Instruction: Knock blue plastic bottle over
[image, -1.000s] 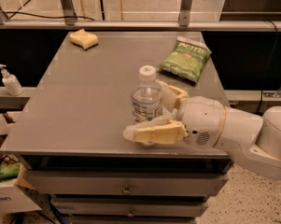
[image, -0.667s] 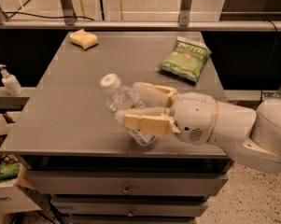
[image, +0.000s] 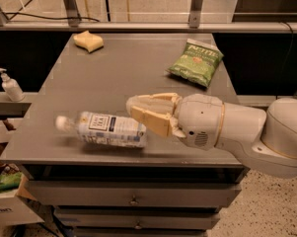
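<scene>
The blue plastic bottle (image: 107,129) lies on its side near the front left of the grey table (image: 128,68), its white cap pointing left and its white label facing up. My gripper (image: 138,107) reaches in from the right, with its cream fingers (image: 150,118) right beside the bottle's base end. The fingers are nearly closed and hold nothing. The white arm fills the lower right of the view.
A green chip bag (image: 196,62) lies at the back right of the table. A yellow sponge (image: 88,41) lies at the back left. A small white pump dispenser (image: 11,85) stands on a ledge left of the table. Drawers are below the front edge.
The bottle stood upright between my fingers, then tipped leftward and now lies flat on the table. My gripper barely moved and the bottle is out of its fingers.
</scene>
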Motion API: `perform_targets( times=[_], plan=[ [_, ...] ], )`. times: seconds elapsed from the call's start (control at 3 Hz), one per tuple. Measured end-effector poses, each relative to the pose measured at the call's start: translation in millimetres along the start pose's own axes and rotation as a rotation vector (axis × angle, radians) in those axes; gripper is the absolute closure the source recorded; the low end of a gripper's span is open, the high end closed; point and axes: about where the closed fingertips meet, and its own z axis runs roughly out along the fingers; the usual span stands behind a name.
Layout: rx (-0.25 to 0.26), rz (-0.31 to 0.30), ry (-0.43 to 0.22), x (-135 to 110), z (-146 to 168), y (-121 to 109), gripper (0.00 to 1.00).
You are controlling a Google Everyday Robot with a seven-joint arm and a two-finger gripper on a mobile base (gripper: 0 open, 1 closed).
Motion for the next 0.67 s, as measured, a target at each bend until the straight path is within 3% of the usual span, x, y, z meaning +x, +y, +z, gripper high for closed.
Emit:
perform_targets(
  times=[0.33, 0.67],
  plan=[
    [0.0, -0.004, 0.009, -0.3, 2.0, 0.3, 1.0],
    [0.0, -0.005, 0.01, -0.3, 2.3, 0.3, 1.0]
  ],
)
